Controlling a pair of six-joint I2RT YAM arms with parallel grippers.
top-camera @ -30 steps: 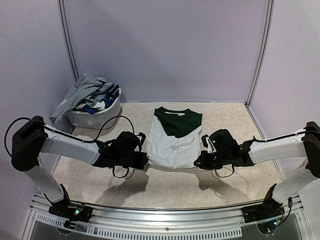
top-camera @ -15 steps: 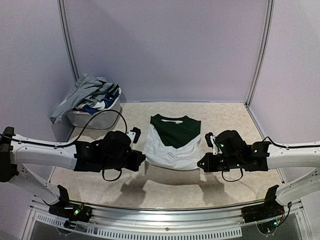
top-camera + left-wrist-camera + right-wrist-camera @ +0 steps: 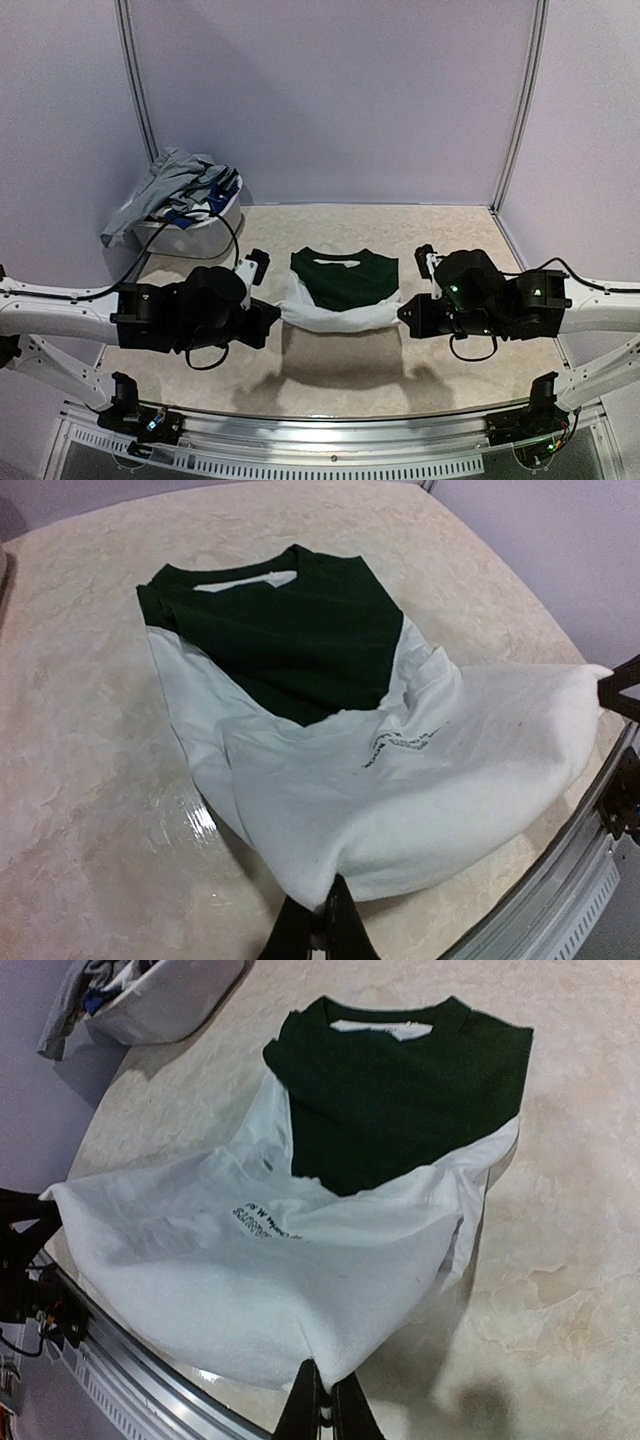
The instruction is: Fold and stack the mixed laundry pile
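**Hem rises toward the collar**

The shirt (image 3: 343, 285) lies mid-table (image 3: 455, 240), collar at 12 o'clock. It looks shorter than a second ago: its white hem now hangs raised between the arms. The left gripper (image 3: 280, 312) pinches the 8 o'clock hem corner and the right gripper (image 3: 404, 313) the 4 o'clock one. A bottom-to-collar fold seems under way. The pile (image 3: 178, 188) waits in the basket (image 3: 200, 235) at 10 o'clock.
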